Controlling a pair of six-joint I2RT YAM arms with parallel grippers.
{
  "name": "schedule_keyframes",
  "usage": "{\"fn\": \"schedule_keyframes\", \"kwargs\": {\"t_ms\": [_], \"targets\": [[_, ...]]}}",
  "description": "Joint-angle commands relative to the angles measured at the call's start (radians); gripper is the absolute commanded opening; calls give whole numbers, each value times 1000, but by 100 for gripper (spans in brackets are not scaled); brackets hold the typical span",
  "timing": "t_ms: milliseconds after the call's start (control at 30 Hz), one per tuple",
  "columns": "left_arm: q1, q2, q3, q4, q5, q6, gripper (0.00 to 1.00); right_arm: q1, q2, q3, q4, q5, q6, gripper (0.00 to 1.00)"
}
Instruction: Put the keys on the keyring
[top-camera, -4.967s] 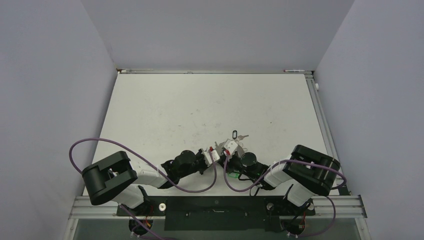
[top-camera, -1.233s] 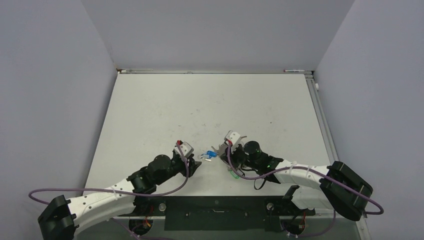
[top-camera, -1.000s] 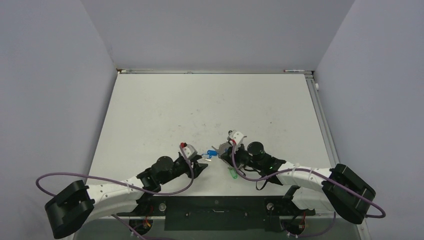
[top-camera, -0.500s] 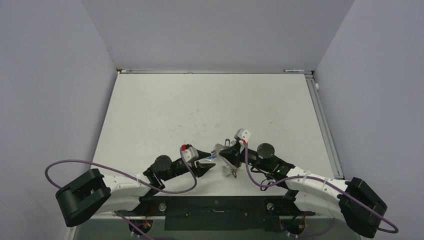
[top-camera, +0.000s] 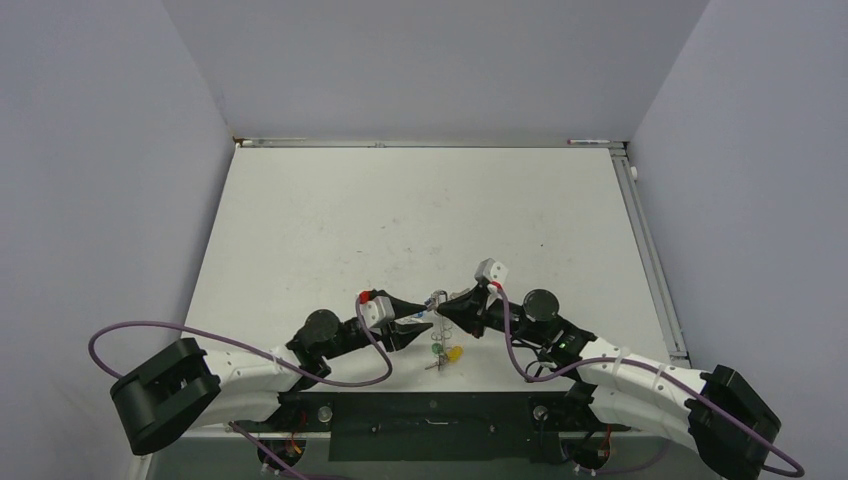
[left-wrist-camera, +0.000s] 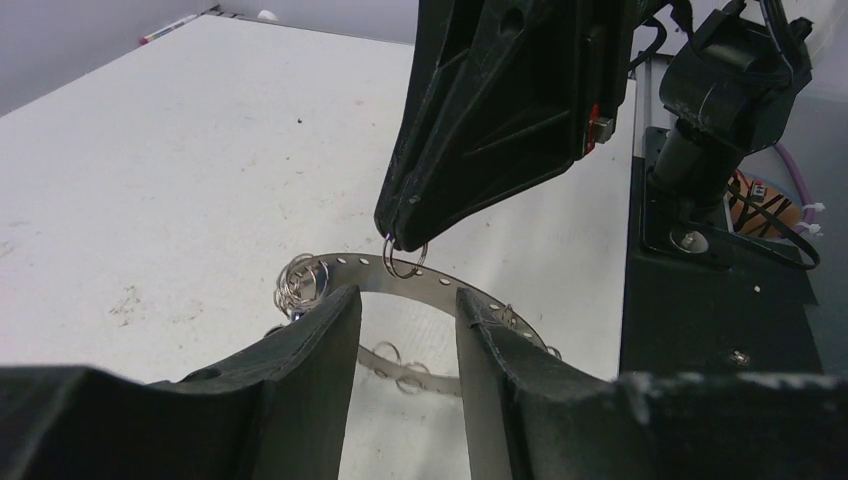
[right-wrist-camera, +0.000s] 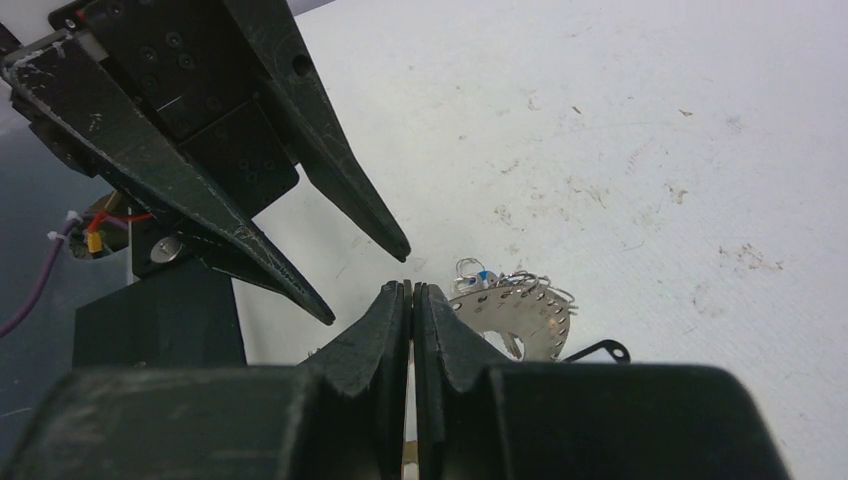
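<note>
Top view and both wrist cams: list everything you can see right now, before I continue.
keyring: one, grey flat band, hanging from the right gripper's tip
green tag: one, dangling below the ring
yellow tag: one, beside the green
blue tag: one, at the ring's rim
key: one clearly seen, silver, hanging lowest
table: one, white, scuffed
pens: two, whitish, far table edge
left gripper: black, open, fingers apart at the ring
right gripper: black, shut, pinching a small wire loop on the keyring

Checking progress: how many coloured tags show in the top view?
3: a green tag just near-side of the keyring, a yellow tag right beside it, and a blue tag at the ring by the left gripper's fingers. Others may be hidden.
</note>
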Motion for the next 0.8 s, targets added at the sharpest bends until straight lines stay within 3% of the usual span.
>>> {"fn": "schedule_keyframes", "kwargs": {"t_ms": [0,767], "targets": [[6,-23,47,35,37,13,36,-5,-29,15,118,-60,16,5],[8,41,94,23,88,-2,27,-5,-59,38,136,-104,24,5]]}}
